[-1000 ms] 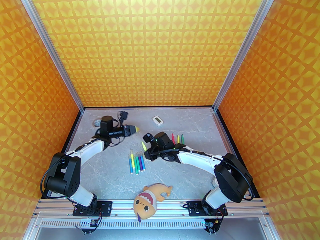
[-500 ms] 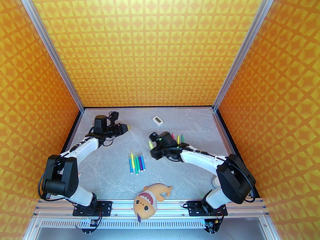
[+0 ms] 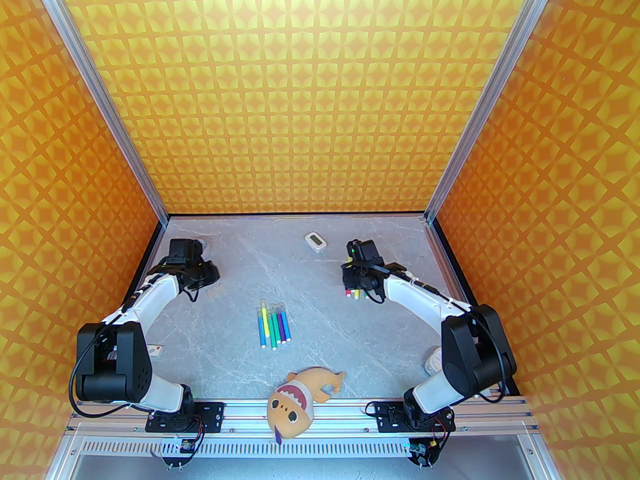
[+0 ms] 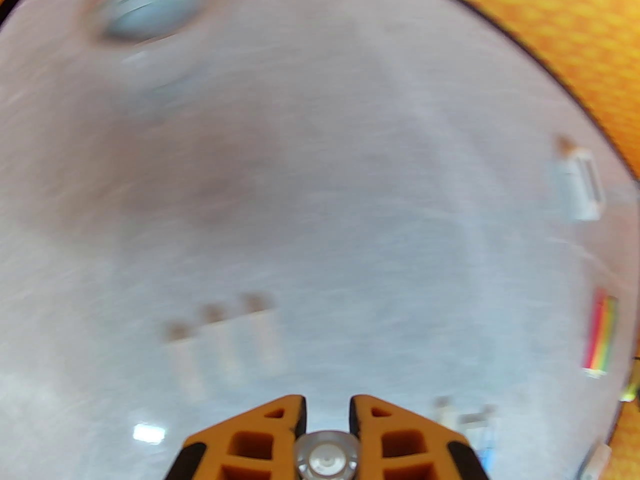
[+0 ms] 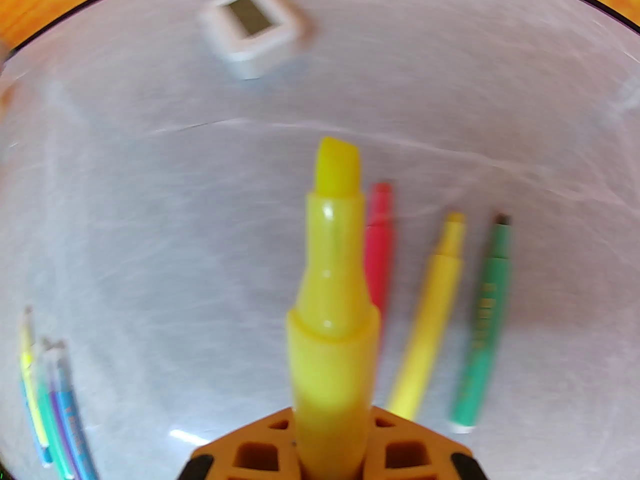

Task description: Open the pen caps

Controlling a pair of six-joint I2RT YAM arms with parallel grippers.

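Done: three uncapped pens (image 5: 432,303), red, yellow and green, lie side by side on the desk (image 3: 240,363) to the right; three loose caps (image 4: 222,348) sit in a short row to the left.
In hand: we judge a fourth pen just opened, its two parts not yet set down.
Right fingers (image 5: 387,430): clenched on the held pen (image 5: 330,293), a yellow barrel with its chisel tip bare, poised above the uncapped three.
Left fingers (image 4: 292,410): clenched on the held cap (image 4: 327,460), a round translucent piece seen end-on, near the loose caps.
Left to do: the capped pens (image 3: 272,325), about five in a tight row at mid-desk, each with its pale cap on; we place the task near its halfway mark.
Top view contributes: the whole layout, with both arms spread well apart, the capped row between them, and a plush fish (image 3: 300,398) on the near edge.
Right wrist view contributes: the bare tips of all four opened pens, and a white timer (image 5: 250,28) beyond.
Left wrist view contributes: what the left fingers grip; motion blur leaves the loose caps indistinct.
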